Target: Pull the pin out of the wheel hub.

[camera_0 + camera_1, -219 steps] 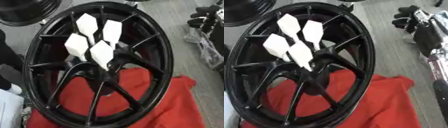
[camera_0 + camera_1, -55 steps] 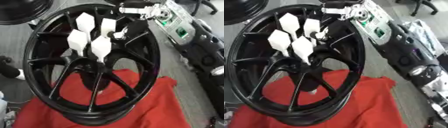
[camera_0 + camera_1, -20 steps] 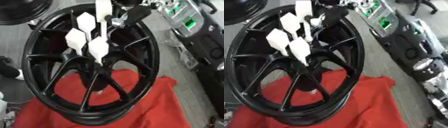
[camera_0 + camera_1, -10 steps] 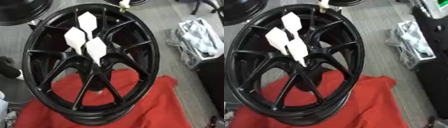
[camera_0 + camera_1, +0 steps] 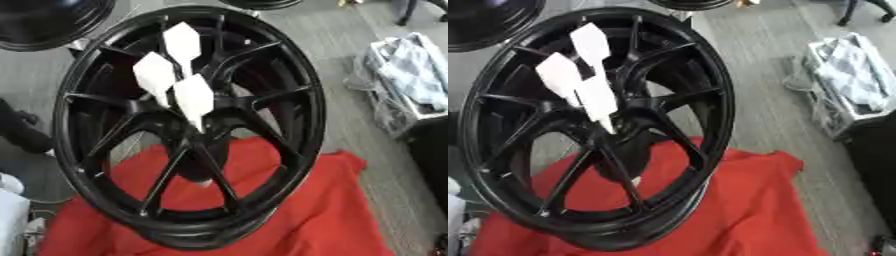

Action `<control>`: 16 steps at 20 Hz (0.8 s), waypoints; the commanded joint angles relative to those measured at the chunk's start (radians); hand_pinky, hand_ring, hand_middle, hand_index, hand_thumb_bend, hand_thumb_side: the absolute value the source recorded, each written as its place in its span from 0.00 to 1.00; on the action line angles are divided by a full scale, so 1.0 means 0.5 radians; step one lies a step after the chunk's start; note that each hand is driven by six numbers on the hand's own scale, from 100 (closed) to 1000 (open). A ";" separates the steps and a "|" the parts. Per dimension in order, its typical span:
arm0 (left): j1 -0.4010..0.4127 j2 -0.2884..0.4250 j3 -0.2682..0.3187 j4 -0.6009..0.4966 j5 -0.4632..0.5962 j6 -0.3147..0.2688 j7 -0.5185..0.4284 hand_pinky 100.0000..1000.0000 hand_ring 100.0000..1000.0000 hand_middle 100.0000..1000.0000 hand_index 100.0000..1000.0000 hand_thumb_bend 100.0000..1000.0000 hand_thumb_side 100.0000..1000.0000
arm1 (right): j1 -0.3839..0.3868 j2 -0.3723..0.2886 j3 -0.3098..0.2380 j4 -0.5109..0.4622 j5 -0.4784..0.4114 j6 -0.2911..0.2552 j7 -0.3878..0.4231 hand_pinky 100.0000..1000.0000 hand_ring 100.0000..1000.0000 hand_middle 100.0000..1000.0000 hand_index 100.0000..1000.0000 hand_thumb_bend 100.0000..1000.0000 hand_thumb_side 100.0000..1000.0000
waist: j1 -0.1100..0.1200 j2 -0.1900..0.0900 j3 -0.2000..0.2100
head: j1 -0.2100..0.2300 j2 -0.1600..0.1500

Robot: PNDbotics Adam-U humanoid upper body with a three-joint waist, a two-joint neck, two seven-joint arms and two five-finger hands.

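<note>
Fingers? We couldn't tell, neither hand showed. Three white pins (image 5: 193, 97) sat in the black wheel hub (image 5: 188, 130); tugging sideways could've tipped it off the red cloth (image 5: 332, 210).

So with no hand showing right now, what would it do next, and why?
Probably bring a hand back down toward the hub. Three white pins still stand in the black wheel: the nearest pin, the left pin and the far pin. The nearest looks the easiest to grasp.
</note>
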 commanded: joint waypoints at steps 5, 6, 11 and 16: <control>-0.027 0.018 0.032 -0.028 0.007 -0.009 0.008 0.82 0.61 0.58 0.75 0.05 0.75 | 0.486 0.048 -0.282 -0.101 0.430 -0.405 -0.093 0.77 0.64 0.46 0.62 0.00 0.00 | 0.021 -0.022 -0.008 | 0.041 0.009; -0.030 0.014 0.029 -0.029 0.007 -0.009 0.004 0.82 0.61 0.58 0.75 0.05 0.75 | 0.528 0.072 -0.291 -0.082 0.497 -0.434 -0.082 0.78 0.67 0.52 0.67 0.00 0.00 | 0.025 -0.023 -0.007 | 0.038 0.009; -0.036 0.007 0.024 -0.028 0.009 -0.009 -0.004 0.82 0.61 0.58 0.75 0.05 0.74 | 0.624 0.156 -0.328 0.049 0.702 -0.473 -0.009 0.85 0.83 0.83 0.90 0.07 0.00 | 0.038 -0.030 -0.005 | 0.030 0.009; -0.035 0.007 0.022 -0.025 0.013 -0.007 -0.006 0.82 0.61 0.59 0.75 0.05 0.74 | 0.640 0.189 -0.359 0.175 0.771 -0.393 -0.043 0.88 0.87 0.88 0.92 0.21 0.07 | 0.042 -0.032 -0.006 | 0.034 0.009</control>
